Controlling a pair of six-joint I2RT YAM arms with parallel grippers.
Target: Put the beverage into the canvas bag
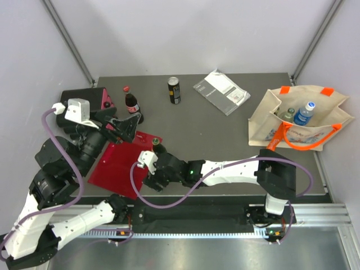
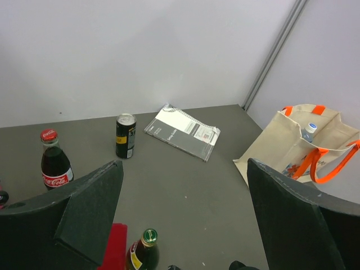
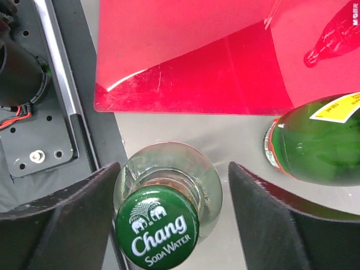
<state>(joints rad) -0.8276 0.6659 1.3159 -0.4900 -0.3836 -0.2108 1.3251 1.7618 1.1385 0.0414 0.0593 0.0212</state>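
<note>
A clear glass soda-water bottle [image 3: 169,191] with a green Chang cap stands between the fingers of my right gripper [image 3: 174,219]. The jaws are open around it, with a gap on the right side. In the top view the right gripper [image 1: 149,175] is at the near edge of the table and hides this bottle. The beige canvas bag [image 1: 301,121] with orange handles lies at the far right, also in the left wrist view [image 2: 292,149]. My left gripper [image 1: 122,128] is open and empty, held above the table's left side [image 2: 185,225].
A dark green bottle [image 3: 320,146] stands next to a red sheet [image 1: 124,163] just beside my right gripper. A cola bottle [image 1: 131,104], a black can [image 1: 175,90], a grey packet [image 1: 220,91] and a black box [image 1: 83,99] are at the back. The bag holds a blue-capped water bottle [image 1: 304,112].
</note>
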